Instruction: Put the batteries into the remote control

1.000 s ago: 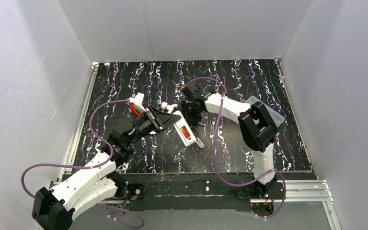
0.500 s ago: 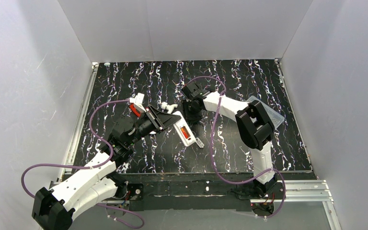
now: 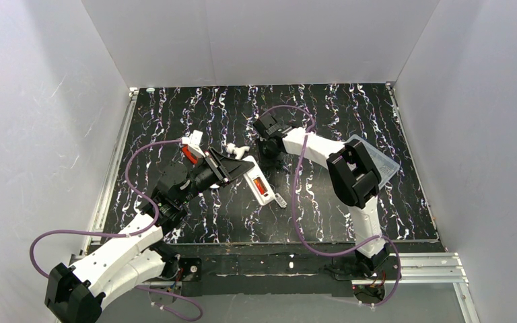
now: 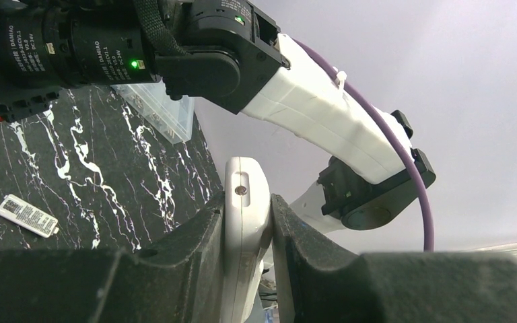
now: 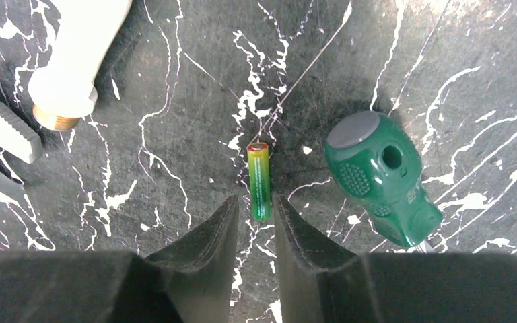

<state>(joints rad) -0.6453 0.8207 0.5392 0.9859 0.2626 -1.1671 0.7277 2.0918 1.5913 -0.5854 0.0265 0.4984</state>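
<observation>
while clamped shut on the remote control (image 4: 246,178), hangs low over the black marbled tabletop (image 3: 404,202), left of centre in the overhead view: so much for the left gripper (image 4: 247,205). from its wrist camera, seen pinching the slim white bar by its long edges, one rounded end with a small round hole poking up past the fingertips. from overhead, seen with the bar's back turned up and one red-orange battery (image 3: 260,183) seated in the recessed bay. impossible to tell whether the remote's free end touches the tabletop. just beside that end, lying flat and apart from it: a small whitish cover plate (image 3: 280,200).

on the other side, pointed down at the middle of the tabletop: the right gripper (image 5: 254,202). jaws parted only narrowly, flanking the near end of a second battery (image 5: 259,176). lying flat on the tabletop, lengthwise between the fingers (image 5: 202,249), greenish-yellow in this view with a red tip at the far end. a sliver of tabletop visible between one finger and the casing; too tight at the other finger to tell whether touching. not clamped, not lifted.

just beside that battery and apart from it: a green-handled screwdriver (image 5: 380,176), butt end up near the battery's far tip. well off toward the upper corner of the same view: a white handle with a brass-coloured collar (image 5: 74,60).

beyond the left gripper in the overhead view: a red blocky tool (image 3: 188,152). at the right side of the tabletop, partly hidden behind the right arm: a clear plastic compartment box (image 3: 385,160).
</observation>
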